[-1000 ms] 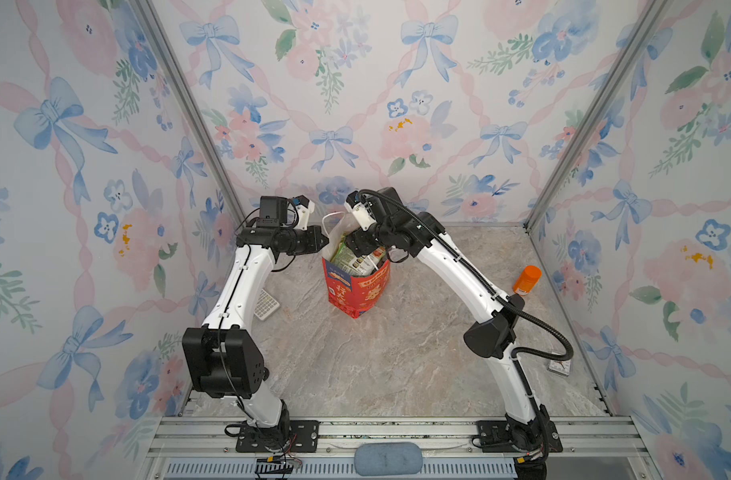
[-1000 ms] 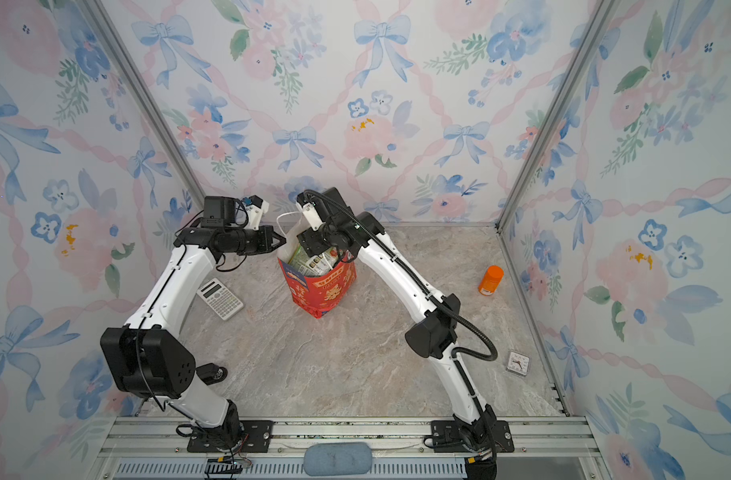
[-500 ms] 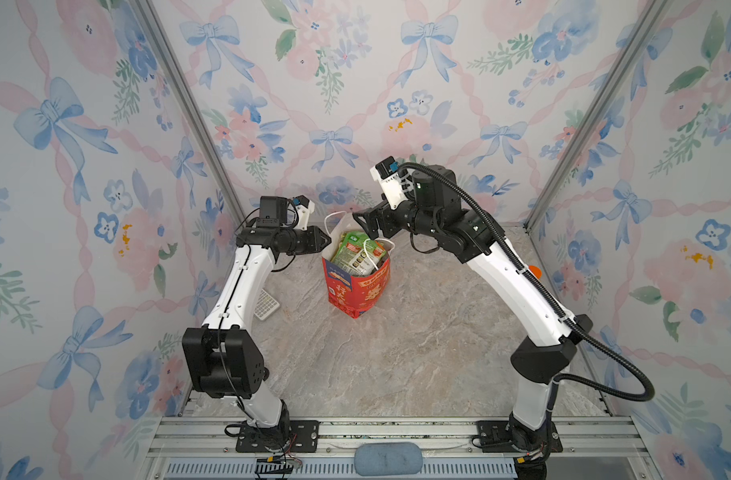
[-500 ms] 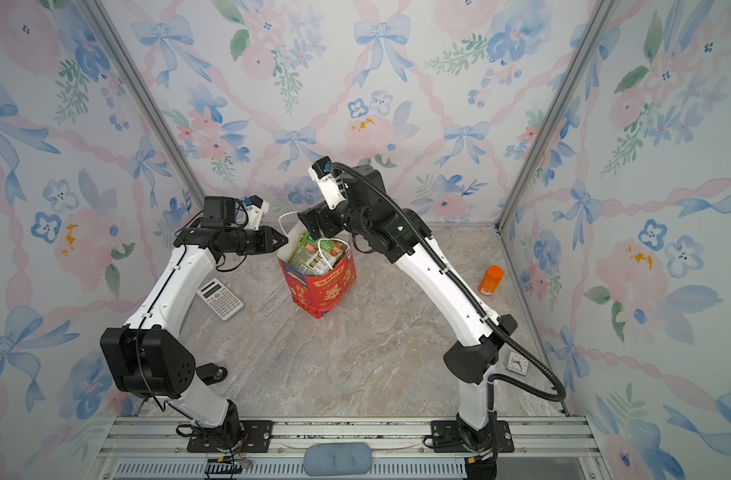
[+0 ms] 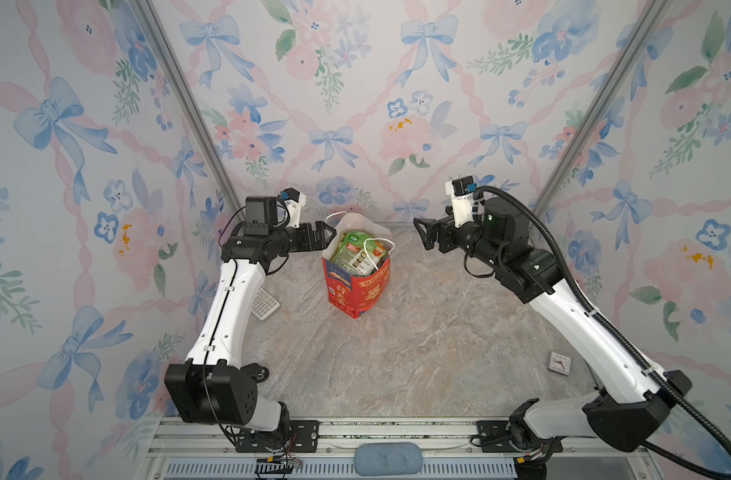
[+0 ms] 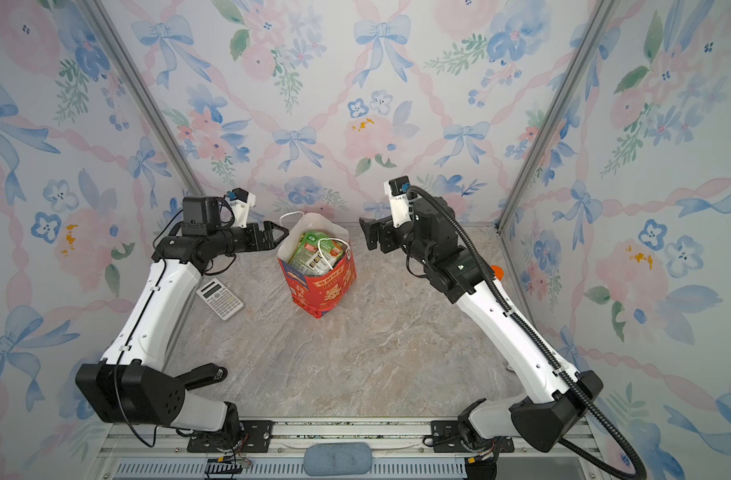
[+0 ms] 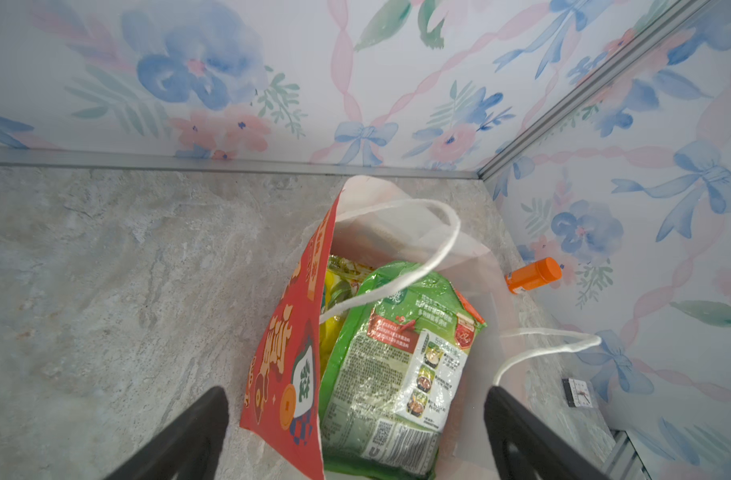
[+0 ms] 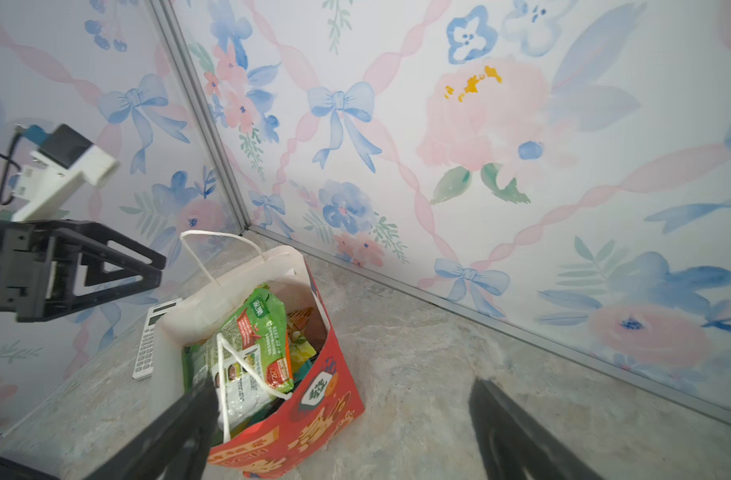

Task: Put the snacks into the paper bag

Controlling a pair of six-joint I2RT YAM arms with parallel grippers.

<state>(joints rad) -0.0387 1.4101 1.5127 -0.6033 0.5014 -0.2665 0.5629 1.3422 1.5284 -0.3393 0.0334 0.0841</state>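
The paper bag [image 5: 357, 286] stands upright at the centre of both top views on the marble table [image 5: 418, 353], its long axis vertical and its mouth open upward. The left gripper [image 5: 333, 236] hangs just beside its left rim. The right gripper [image 5: 421, 233] is well apart at centre right. Both have jaws spread wide and empty, as each wrist view confirms.

The snacks [image 5: 357, 251] fill the bag. The top green packet [image 7: 397, 365] leans on end, its length running with the bag's height, with a white cord handle [image 7: 418, 257] draped over it. Only the wrist views reveal a yellow packet [image 7: 334, 286] beneath.

The calculator [image 6: 219, 298] shows whole in a top view; in a top view the left arm covers half the calculator [image 5: 268, 306]. The orange bottle [image 7: 534, 275] stands upright, clear in the left wrist view — a mere sliver of the bottle [image 6: 496, 272] shows behind the right arm in a top view.
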